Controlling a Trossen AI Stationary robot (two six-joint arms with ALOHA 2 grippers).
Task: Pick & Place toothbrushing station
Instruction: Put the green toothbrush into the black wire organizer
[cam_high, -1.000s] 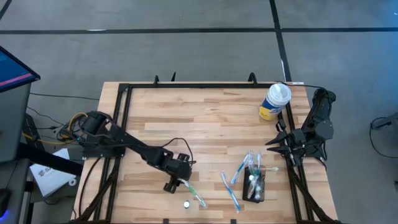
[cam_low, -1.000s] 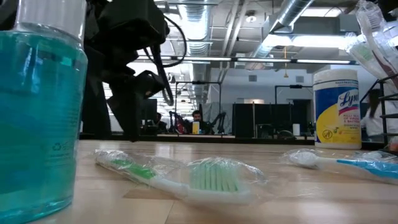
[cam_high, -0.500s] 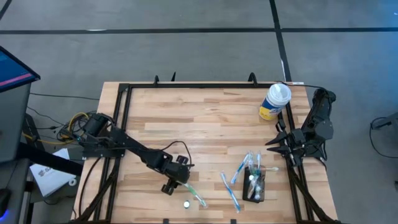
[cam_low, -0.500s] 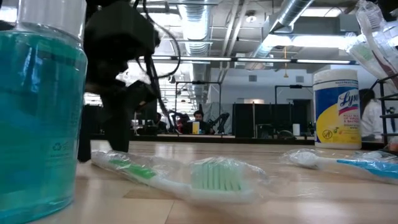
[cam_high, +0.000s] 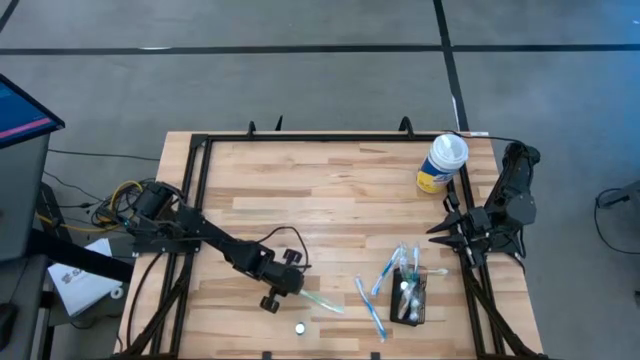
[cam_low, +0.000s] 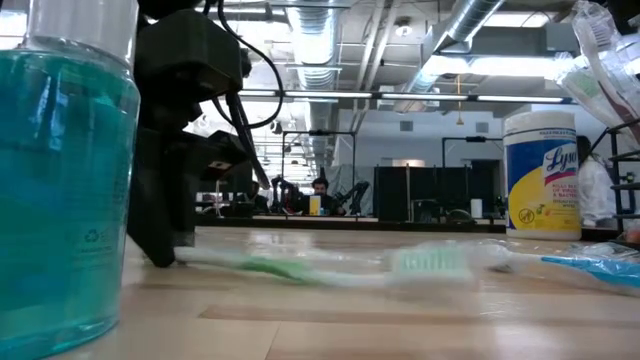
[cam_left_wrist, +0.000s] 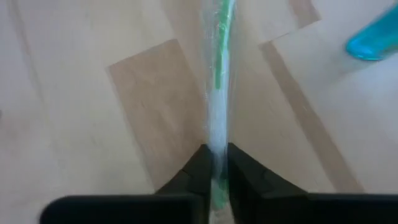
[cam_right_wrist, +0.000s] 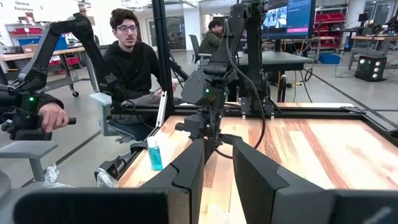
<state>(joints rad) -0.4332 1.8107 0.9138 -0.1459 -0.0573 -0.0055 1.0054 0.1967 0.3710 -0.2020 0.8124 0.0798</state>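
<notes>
Item one, the toothbrushing station (cam_high: 409, 298): I see a small black box-shaped holder standing on the wooden table (cam_high: 330, 190) near its front edge, toward the right side. Wrapped toothbrushes stand up out of it.

Beside the station, on the side facing the left arm, I count two loose blue toothbrushes: one (cam_high: 387, 271) leaning close against the station's near corner, one (cam_high: 368, 305) lying flat just beside it.

Farther from the station on that same side lies the green toothbrush (cam_high: 318, 299), in clear wrapping. In the low view it runs as a pale green streak along the tabletop (cam_low: 330, 270).

Left gripper (cam_high: 283, 289): well apart from the station, beyond the loose brushes. In the left wrist view I see its two dark fingers (cam_left_wrist: 200, 167) pinched together on the handle end of the green toothbrush (cam_left_wrist: 217, 93), the wrapped shaft running straight out from between them. The station itself is untouched by this claw.

The white cap of the standing mouthwash bottle shows near the front edge, below the left gripper and well apart from the station.

Right gripper (cam_high: 445, 232): it hangs behind the station, toward the right edge of the table, close by but not touching. Its fingers stand partly apart with nothing between them.

Yellow and blue canister (cam_high: 441, 164) with white lid: upright near the back right corner, well behind the station.

Mouthwash bottle (cam_low: 62, 170), blue liquid, stands close to the low camera.

Beyond the table, the right wrist view shows a seated person (cam_right_wrist: 130, 62) in a dark top.
</notes>
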